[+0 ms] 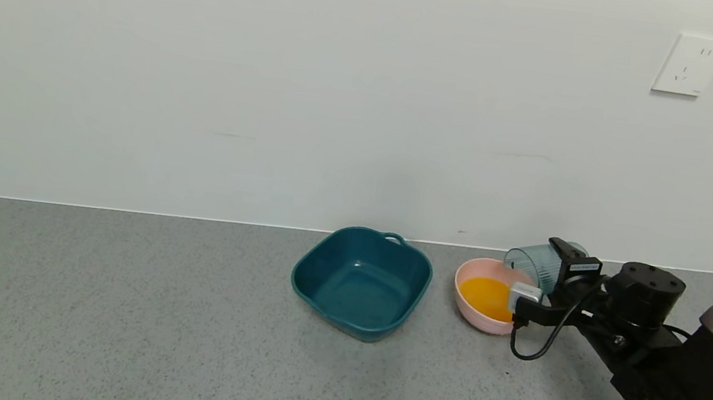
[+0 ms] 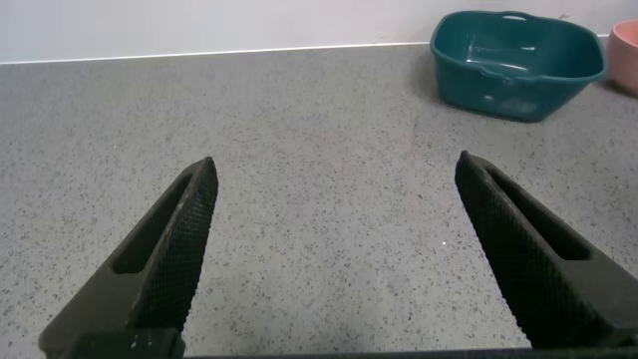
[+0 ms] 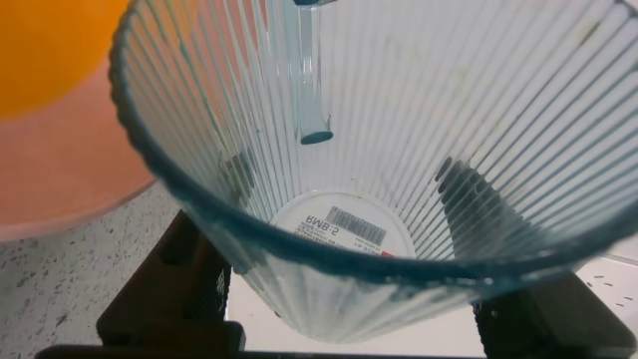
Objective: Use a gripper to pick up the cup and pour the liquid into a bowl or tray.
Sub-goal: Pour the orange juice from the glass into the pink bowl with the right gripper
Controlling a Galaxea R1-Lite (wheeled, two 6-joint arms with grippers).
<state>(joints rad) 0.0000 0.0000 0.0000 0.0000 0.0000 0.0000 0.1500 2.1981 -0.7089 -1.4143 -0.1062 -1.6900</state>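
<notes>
My right gripper [image 1: 556,270] is shut on the ribbed translucent blue-grey cup [image 1: 534,264] and holds it tipped on its side, mouth towards the pink bowl [image 1: 475,311]. The cup looks empty inside in the right wrist view [image 3: 399,150], with a white label at its base. Orange liquid [image 1: 486,297] lies in the pink bowl, and shows in the right wrist view [image 3: 50,45] too. My left gripper [image 2: 334,175] is open and empty over bare table top, out of the head view.
A dark teal square basin [image 1: 362,281] with a handle stands empty to the left of the bowl; it also shows in the left wrist view [image 2: 513,60]. A white wall runs close behind both. A wall socket [image 1: 689,65] is at the upper right.
</notes>
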